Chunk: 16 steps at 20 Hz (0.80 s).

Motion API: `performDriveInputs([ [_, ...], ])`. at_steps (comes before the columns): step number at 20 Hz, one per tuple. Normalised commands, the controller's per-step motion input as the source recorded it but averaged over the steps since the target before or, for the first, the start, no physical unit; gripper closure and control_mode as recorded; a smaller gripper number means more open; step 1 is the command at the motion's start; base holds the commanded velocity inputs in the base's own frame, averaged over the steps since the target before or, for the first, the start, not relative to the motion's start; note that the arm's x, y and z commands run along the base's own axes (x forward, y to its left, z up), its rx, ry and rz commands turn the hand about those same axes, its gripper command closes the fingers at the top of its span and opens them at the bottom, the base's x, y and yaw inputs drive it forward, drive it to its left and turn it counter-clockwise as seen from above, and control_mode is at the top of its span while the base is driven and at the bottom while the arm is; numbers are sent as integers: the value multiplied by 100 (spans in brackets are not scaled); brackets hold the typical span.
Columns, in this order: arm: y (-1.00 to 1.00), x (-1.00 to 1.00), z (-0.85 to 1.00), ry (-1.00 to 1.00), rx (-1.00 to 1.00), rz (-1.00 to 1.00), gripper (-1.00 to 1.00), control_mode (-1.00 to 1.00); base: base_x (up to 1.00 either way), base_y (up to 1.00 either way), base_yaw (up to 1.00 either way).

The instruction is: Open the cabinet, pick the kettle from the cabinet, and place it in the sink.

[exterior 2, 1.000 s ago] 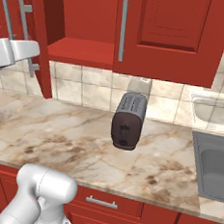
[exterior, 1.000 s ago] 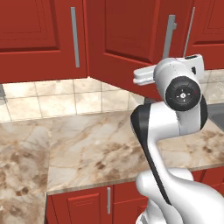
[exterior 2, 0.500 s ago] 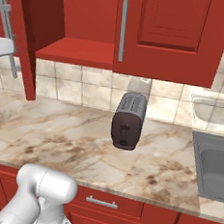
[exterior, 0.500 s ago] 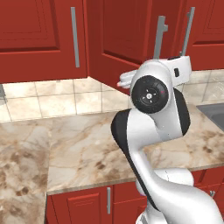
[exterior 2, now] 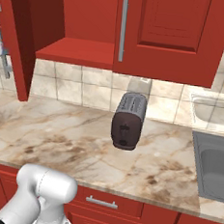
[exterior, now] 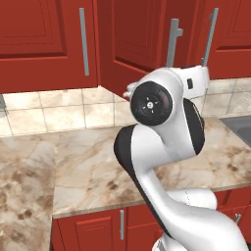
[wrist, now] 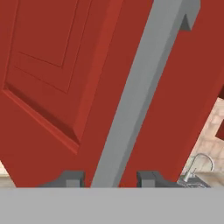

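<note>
The gripper [wrist: 110, 178] straddles the cabinet door's [wrist: 52, 87] grey bar handle [wrist: 140, 92], fingers spread clear of it; the bar runs lengthwise straight ahead between them.

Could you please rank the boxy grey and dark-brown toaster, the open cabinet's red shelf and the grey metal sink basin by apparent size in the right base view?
1. Red shelf.
2. Grey metal sink basin, partly cut off at the edge, so unsure.
3. Boxy grey and dark-brown toaster.
</note>
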Motion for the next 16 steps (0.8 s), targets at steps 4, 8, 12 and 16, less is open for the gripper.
performDriveInputs([
  [4,0,-27,-22,0,9,-5,-100,-100,0,0,0],
  [8,0,-30,-19,2,15,-5,-100,-100,0,0,0],
  [12,-19,-11,-5,7,19,-6,-100,-100,0,0,0],
  [16,-42,-18,1,7,28,0,-100,-100,0,0,0],
])
